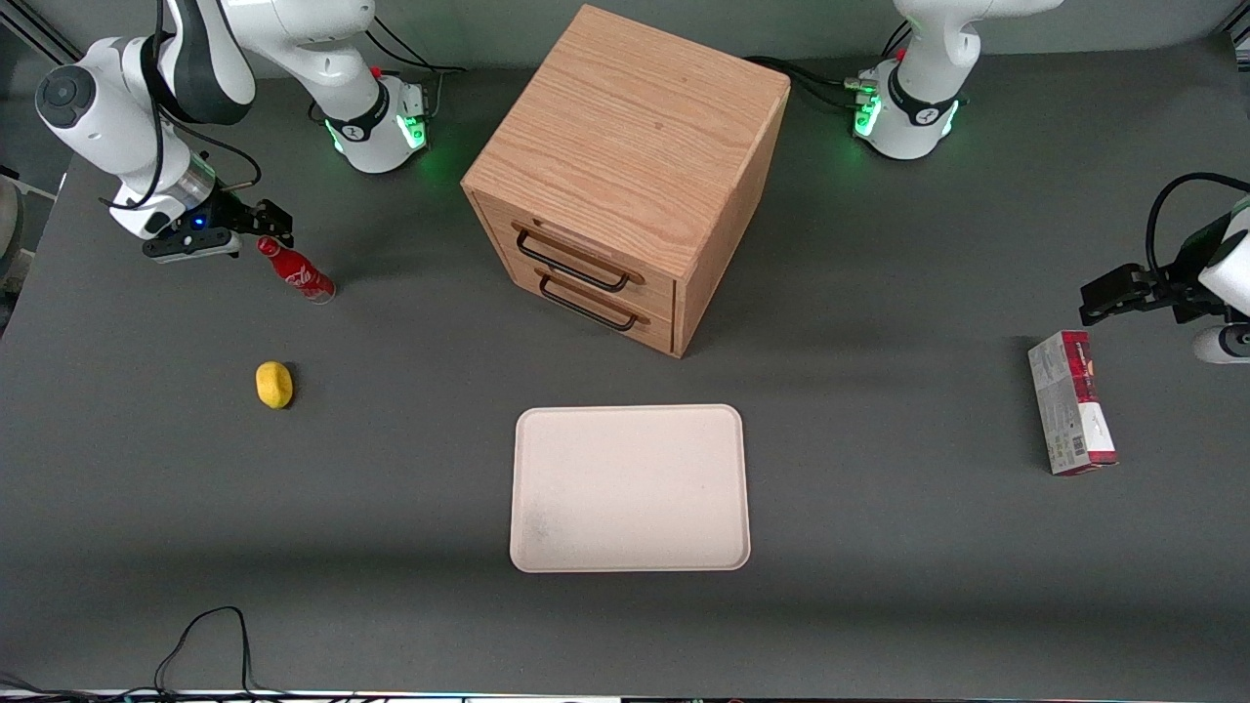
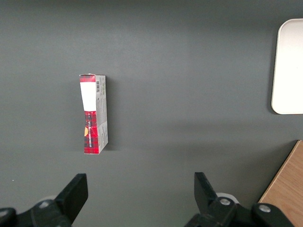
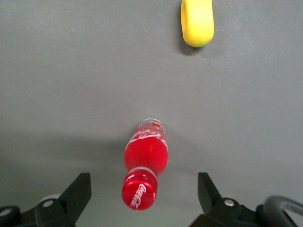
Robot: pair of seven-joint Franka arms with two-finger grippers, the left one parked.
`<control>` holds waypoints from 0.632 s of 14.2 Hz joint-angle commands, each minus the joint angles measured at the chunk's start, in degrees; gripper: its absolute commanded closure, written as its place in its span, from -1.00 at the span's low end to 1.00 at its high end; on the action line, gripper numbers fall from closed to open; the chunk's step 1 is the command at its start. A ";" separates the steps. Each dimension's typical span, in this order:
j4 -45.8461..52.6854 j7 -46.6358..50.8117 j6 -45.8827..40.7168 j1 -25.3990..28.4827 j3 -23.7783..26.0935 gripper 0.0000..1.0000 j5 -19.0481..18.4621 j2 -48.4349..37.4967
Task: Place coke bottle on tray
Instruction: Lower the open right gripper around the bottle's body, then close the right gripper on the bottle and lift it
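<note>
Two task items are on the grey bench, well apart from each other. At upper left of the front frame, the working arm's gripper hangs just above the red cap of the coke bottle. Its fingers are spread apart, one to each side of the cap with bench visible in the gaps; they touch nothing. The coke bottle stands upright on the bench, its white script logo showing, clear base down. It is toward the working arm's end of the bench.

Below the bottle in the front frame, nearer the camera, a yellow lemon lies on the bench, apart from the bottle.

At upper centre of the frame stands a wooden drawer cabinet, turned at an angle, with two dark handles on its front; both drawers appear closed.

At lower centre, nearer the camera than the cabinet, the cream tray lies flat with nothing on it. The bottle is not on it.

At the right of the frame, toward the parked arm's end, a red-and-grey carton box lies on the bench.
</note>
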 commanded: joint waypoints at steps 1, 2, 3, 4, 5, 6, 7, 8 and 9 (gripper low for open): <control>-3.17 -0.72 2.74 0.12 -0.69 -1.00 -1.45 -1.39; -3.34 -0.72 2.82 0.12 -0.69 -1.00 -1.45 -0.95; -3.34 -0.63 3.00 0.12 -0.69 -1.00 -1.45 0.01; -3.34 -0.63 4.31 0.12 -0.69 -1.00 -1.45 1.15; -3.34 -0.63 5.19 0.12 -0.69 -1.00 -1.45 2.21; -3.34 -0.63 5.72 0.12 -0.69 -1.00 -1.45 2.74; -3.34 -0.72 5.46 0.12 -0.69 -1.00 -1.45 2.48; -3.34 -0.72 5.03 0.12 -0.69 -1.00 -1.45 2.13; -3.34 -0.72 4.33 0.12 -0.69 -1.00 -1.54 1.96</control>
